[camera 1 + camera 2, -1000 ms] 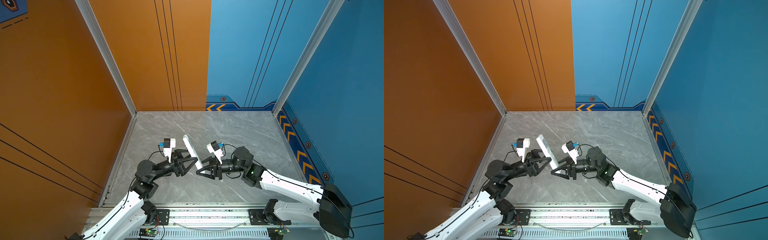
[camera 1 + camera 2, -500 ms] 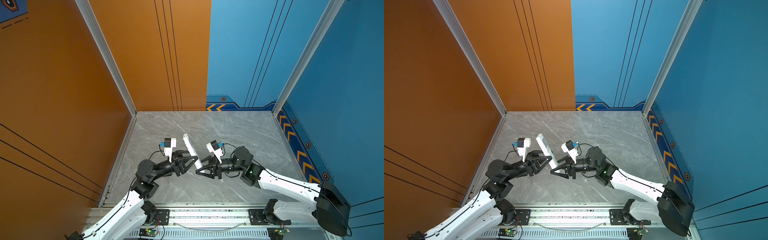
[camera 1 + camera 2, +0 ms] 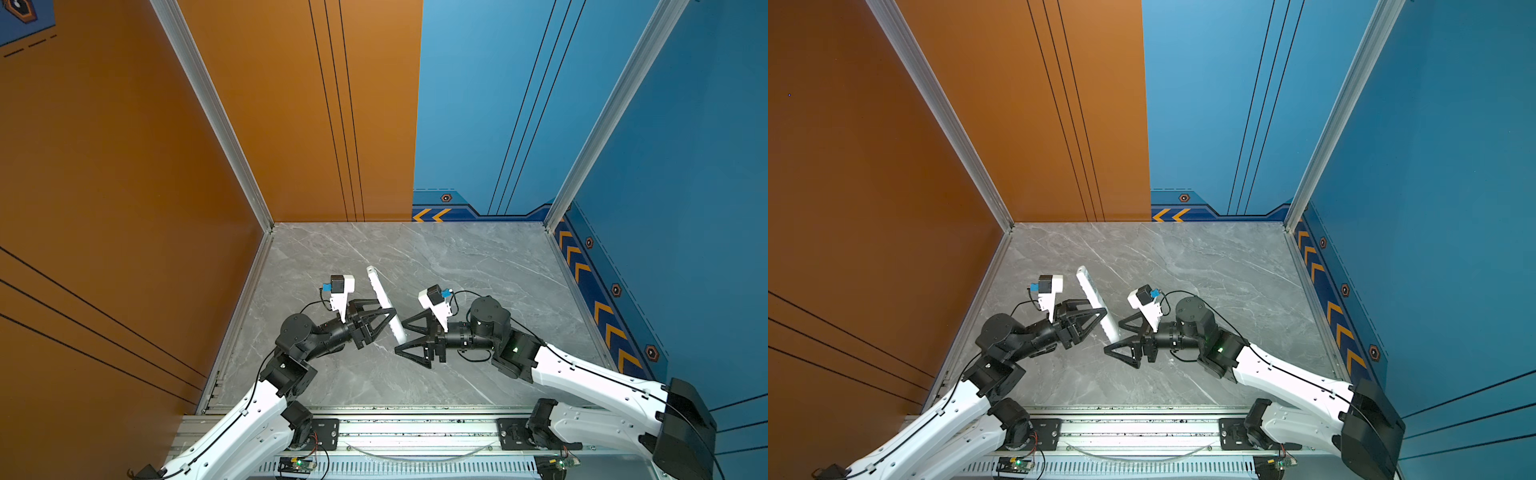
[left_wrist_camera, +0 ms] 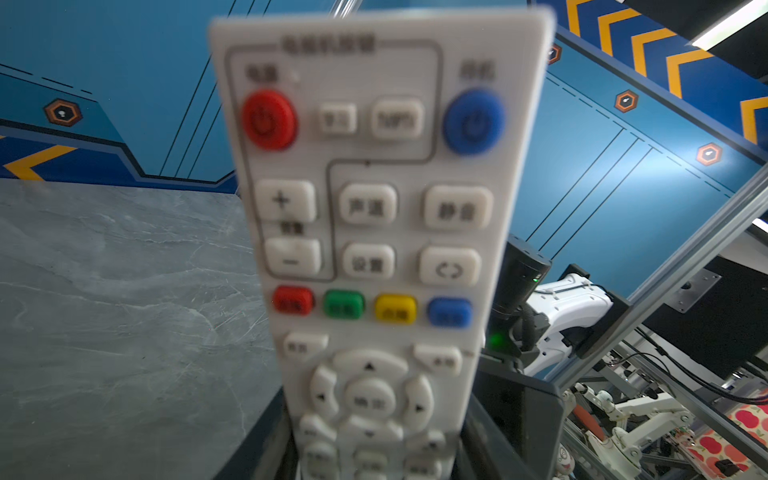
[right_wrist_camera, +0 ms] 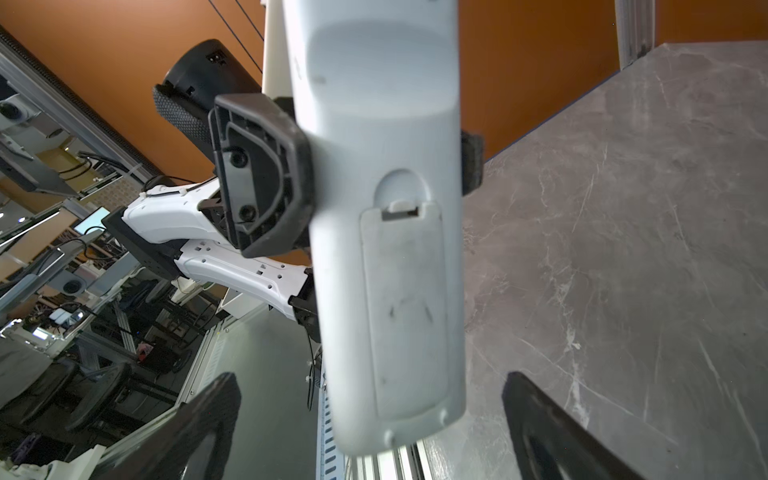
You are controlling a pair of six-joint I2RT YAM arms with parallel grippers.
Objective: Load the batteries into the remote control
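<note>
The remote control (image 3: 383, 297) (image 3: 1094, 301) is a long white bar held up off the table, tilted, in the middle of both top views. My left gripper (image 3: 390, 318) (image 3: 1102, 313) is shut on its lower part. In the left wrist view its button face (image 4: 365, 228) rises out of my left gripper (image 4: 374, 457). My right gripper (image 3: 400, 338) (image 3: 1113, 337) stands open around the remote's lower end without touching it. The right wrist view shows the remote's plain back (image 5: 386, 124) with the battery cover (image 5: 409, 307) in place, and my right gripper (image 5: 374, 432) spread wide. The batteries are out of view.
The grey marble table (image 3: 457, 266) is walled by an orange panel (image 3: 124, 208) on the left and blue panels (image 3: 665, 208) at the back and right. An aluminium rail (image 3: 415, 428) runs along the front edge.
My left gripper has closed on the remote control. My right gripper has opened wide and let go of the remote's lower end. The remote has stayed where it was.
</note>
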